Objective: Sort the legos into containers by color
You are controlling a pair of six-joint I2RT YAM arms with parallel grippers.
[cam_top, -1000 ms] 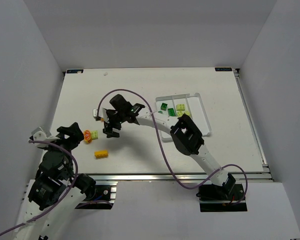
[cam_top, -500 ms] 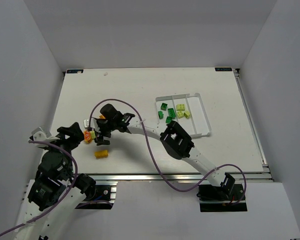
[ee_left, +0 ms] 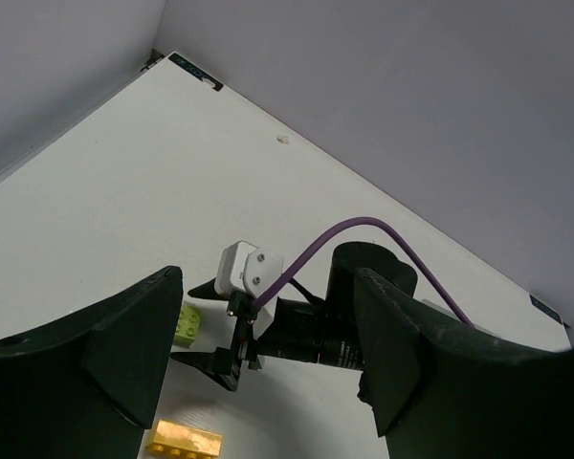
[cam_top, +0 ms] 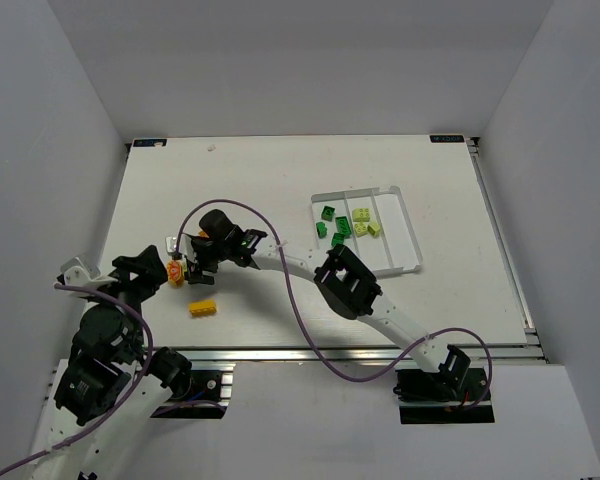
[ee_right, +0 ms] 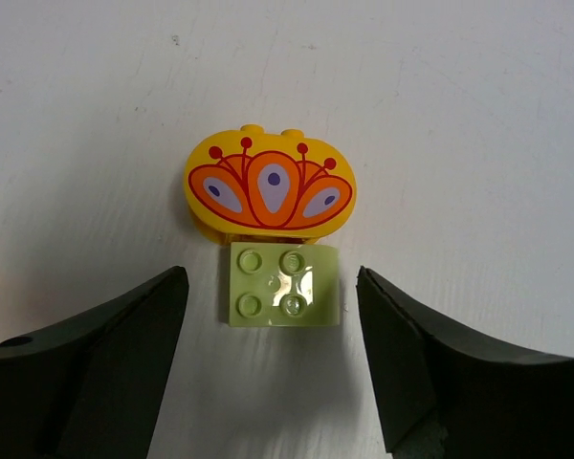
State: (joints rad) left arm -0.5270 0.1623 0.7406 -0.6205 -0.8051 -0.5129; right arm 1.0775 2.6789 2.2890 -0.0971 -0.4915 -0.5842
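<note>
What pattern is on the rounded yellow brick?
Brick: red-outlined orange petals, purple dots; right wrist view.

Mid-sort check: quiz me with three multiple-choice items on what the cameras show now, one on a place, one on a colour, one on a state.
1. The right end effector is
A. folded back at its base
B. over a pale green brick, at the left part of the table
C. raised high at the far right

2. The bricks in the leftmost compartment of the tray are
A. dark green
B. orange
C. blue

3. The right end effector's jaws are
A. shut on the brick
B. shut on nothing
C. open

Answers:
1 B, the right wrist view looks straight down on that brick.
2 A, the top view shows the dark green bricks there.
3 C, a gap shows on each side of the brick.
</note>
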